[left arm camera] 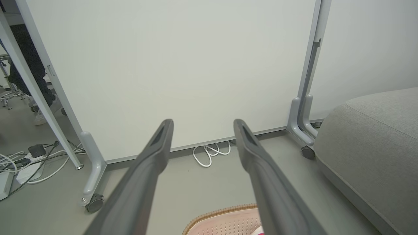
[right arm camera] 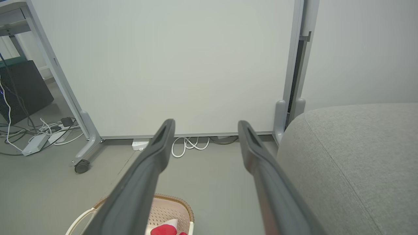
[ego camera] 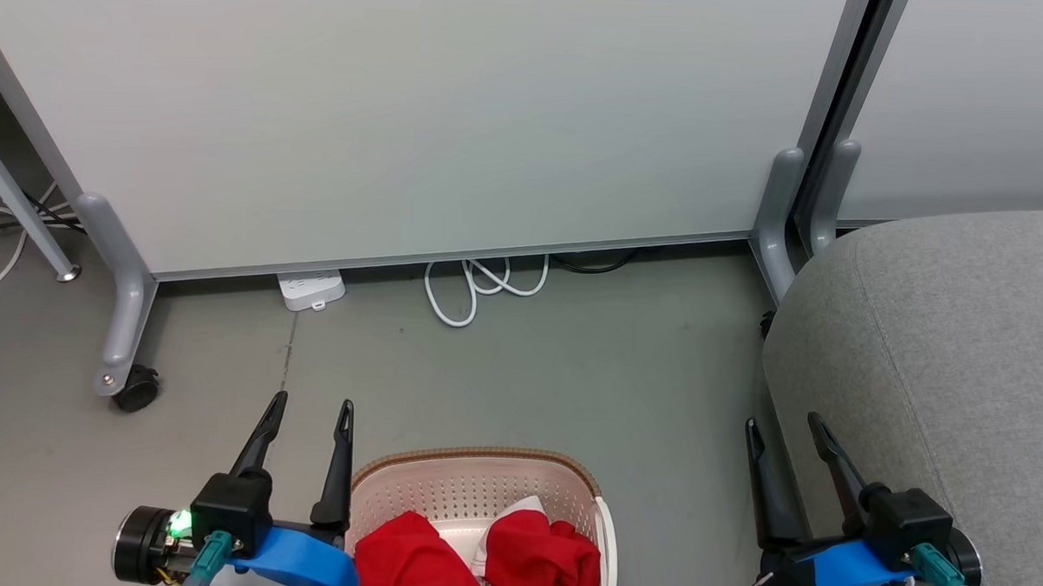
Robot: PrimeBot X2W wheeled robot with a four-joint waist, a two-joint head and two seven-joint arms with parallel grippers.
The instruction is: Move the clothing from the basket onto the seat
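The left jaws are standing wide open and are holding nothing. Their two dark fingers (ego camera: 262, 440) are pointing toward the white panel (ego camera: 406, 107), with only air between them. The inner finger is hanging just beside the left rim of the basket (ego camera: 481, 455); it cannot be told if it is touching the rim. The right jaws are also standing fully open and empty. Their fingers (ego camera: 838, 460) are pointing the same way, close to the left edge of the seat (ego camera: 945, 342).

The basket is standing on the floor (ego camera: 571, 373), between the two arms and well apart from the floor's far edge where the panel is rising. The clothing (ego camera: 417, 558) is lying inside the basket as two red heaps, one at the left and one at the right, and a little white cloth is showing between them. No red cloth is lying on the visible part of the seat. The seat is occupying the right side of the floor, and its far corner is coming near to the grey foot of the panel.

Along the floor's far edge, a white cable (ego camera: 485, 285) is lying in loops under the panel, and a white power strip (ego camera: 312, 289) is lying to the left of it. A black caster (ego camera: 136, 391) is carrying the panel's left foot.

In the left wrist view, a person's leg (left arm camera: 27, 62) in dark cloth is showing behind the panel's frame.
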